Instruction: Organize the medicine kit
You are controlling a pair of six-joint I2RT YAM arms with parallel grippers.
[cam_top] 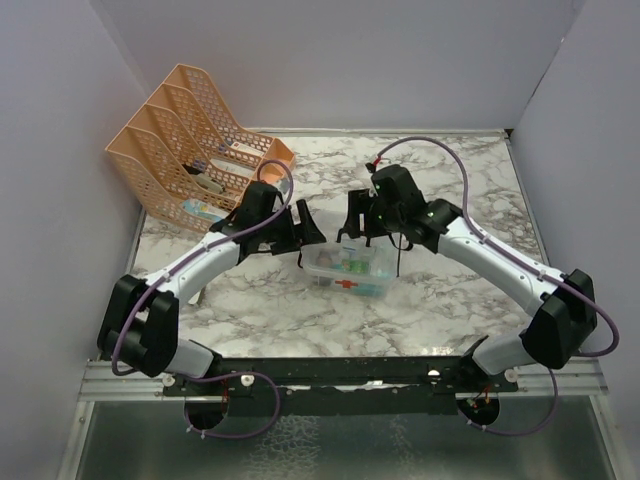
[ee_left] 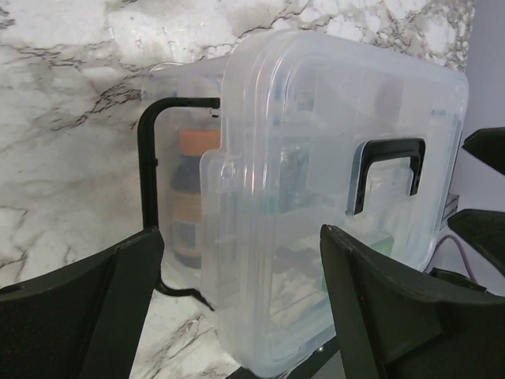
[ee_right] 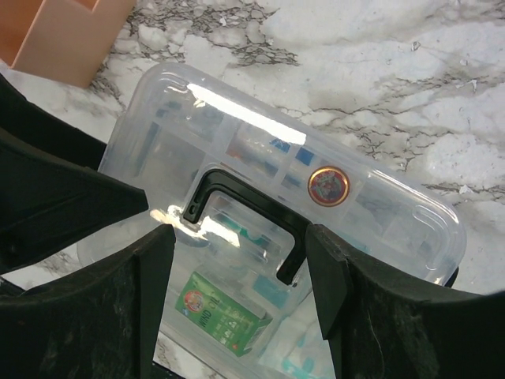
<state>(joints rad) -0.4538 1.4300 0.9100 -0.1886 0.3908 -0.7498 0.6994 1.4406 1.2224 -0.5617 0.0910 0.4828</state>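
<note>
Top: kit (cam_top: 348,270) sits mid-table. L gripper (cam_top: 306,232) is at its left rear, R gripper (cam_top: 362,228) over its back edge.
L wrist: your fingers (ee_left: 87,308) are spread, clear lid (ee_left: 316,118) between them.
R wrist: fingers spread wide either side of the lid's black handle (ee_right: 252,200).

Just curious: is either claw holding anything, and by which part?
No. The left gripper and right gripper both stand open around the clear lid; no grip shows.
</note>
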